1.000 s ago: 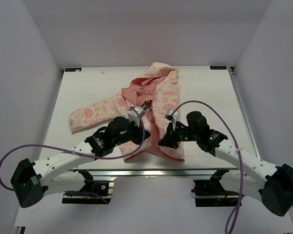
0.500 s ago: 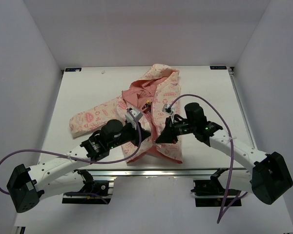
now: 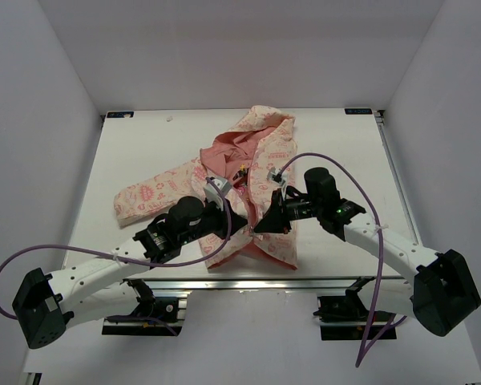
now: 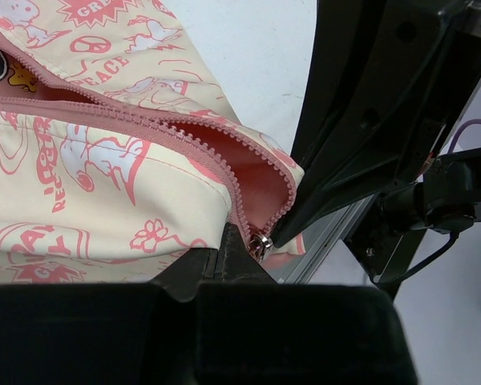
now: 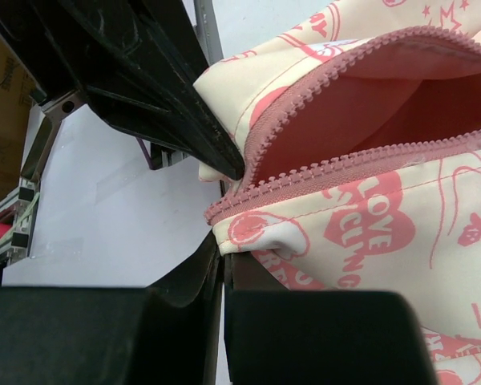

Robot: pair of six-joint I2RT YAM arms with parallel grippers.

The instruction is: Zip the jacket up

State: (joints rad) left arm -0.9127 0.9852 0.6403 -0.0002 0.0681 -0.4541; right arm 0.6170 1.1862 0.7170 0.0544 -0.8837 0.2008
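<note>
Right, the jacket (image 3: pixel 272 152) lies front-up in the middle of the table (image 3: pixel 144 144), hood away from me, hem toward the arm bases, and its front is open. The zipper (image 5: pixel 345 164) shows as two separate rows of pink teeth with the salmon lining between them. The slider (image 4: pixel 262 243) sits at the very bottom of one row, at the hem.

My left claw (image 4: pixel 236 249) is pinched narrow on the hem just beside that slider, I think to hold the slider steady. My right claw (image 5: pixel 223 257) is pinched narrow on the bottom corner of the other front panel, where its teeth end. The two claws are nearly nose to nose, so I judge that I am bringing the loose end to the slider to seat it. Nothing is joined yet.
</note>
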